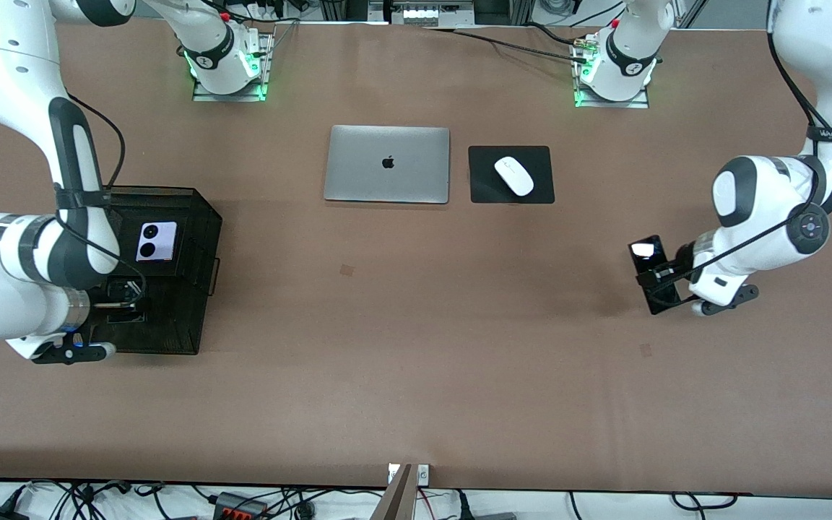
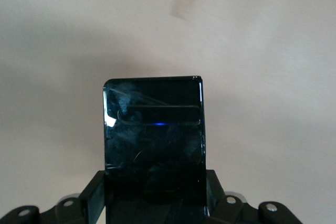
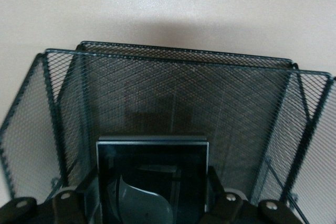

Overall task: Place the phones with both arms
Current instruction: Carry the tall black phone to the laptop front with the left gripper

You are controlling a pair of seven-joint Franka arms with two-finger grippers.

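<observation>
Front view: right gripper [image 1: 123, 300] sits over the black mesh tray [image 1: 203, 217] at the right arm's end of the table, clamped on a small black phone [image 1: 126, 292]. The lilac phone [image 1: 157, 240] already lies in the tray, farther from the camera than the gripper. Left gripper [image 1: 665, 278] is at the left arm's end, gripping the long black phone [image 1: 651, 271] well above bare table. Laptop [image 1: 387, 164] and mouse [image 1: 514, 175] are mid-table, well apart from both arms.

Left wrist view: long black phone [image 2: 154, 140] is pinched across its sides by the fingers [image 2: 94, 195], with open tabletop all round. Plenty of room. I'd lift clear before travelling toward the tray.

Right wrist view: small black phone [image 3: 152, 179] is held by both fingers [image 3: 89, 195], with mesh walls [image 3: 173, 93] on three sides. I'd lower it flat, stay off the walls and the lilac phone, and let go only when it rests on the floor.
</observation>
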